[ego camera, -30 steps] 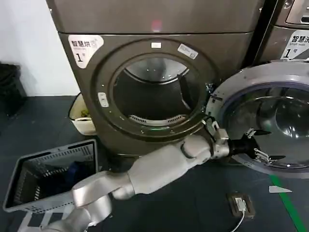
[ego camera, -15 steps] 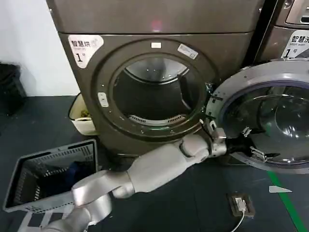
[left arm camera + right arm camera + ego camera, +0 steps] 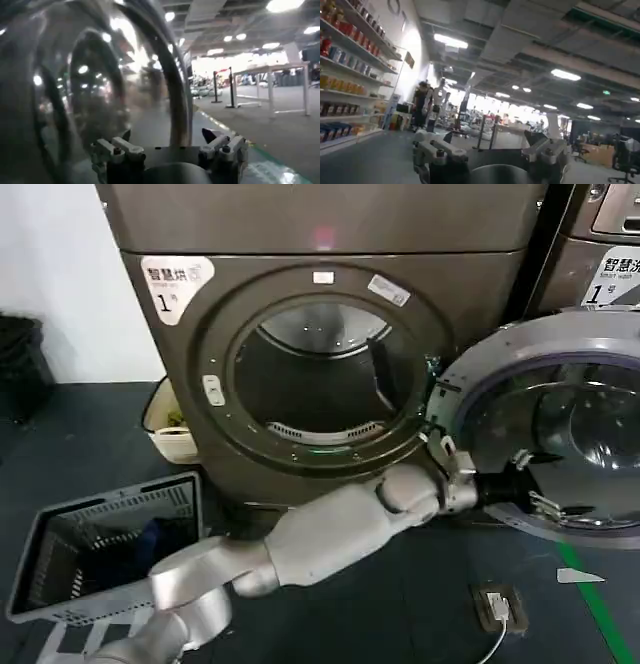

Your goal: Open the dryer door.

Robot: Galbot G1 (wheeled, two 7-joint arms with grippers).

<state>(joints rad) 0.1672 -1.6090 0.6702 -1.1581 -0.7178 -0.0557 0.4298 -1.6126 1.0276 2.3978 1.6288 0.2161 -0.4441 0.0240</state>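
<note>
Dryer door: the dryer door (image 3: pixel 560 434) stands swung wide to the right of the drum opening (image 3: pixel 320 374), its grey inner face and glass bowl turned toward us, hinged beside the opening's right edge.
Door up close: in the left wrist view the glass bowl (image 3: pixel 95 85) curves right in front of the fingers, with bright reflections across it.
Left gripper: our left gripper (image 3: pixel 535 484) reaches across at the door's lower inner rim, its fingers spread moderately wide and holding nothing; we cannot tell whether a fingertip touches the rim.
Fingers: both fingers (image 3: pixel 117 149) show parted in the wrist view, with the door's surface and a strip of the open room between them.
Step in hand: we judge the door is essentially open and we are at the end of the swing.
How to do it well: we keep any contact on the solid rim, not the glass, and push along the hinge's arc so the door does not spring back toward the opening.
Clearing out: we draw the arm away low and straight, without hooking a fingertip on the rim.
Right gripper: our right gripper (image 3: pixel 490 155) is raised away from the machine, fingers apart and empty, facing the room.
Surroundings: a laundry basket (image 3: pixel 110 544) sits on the floor to the left, well apart from the door; the neighbouring machine (image 3: pixel 605 244) stands behind the open door.
</note>
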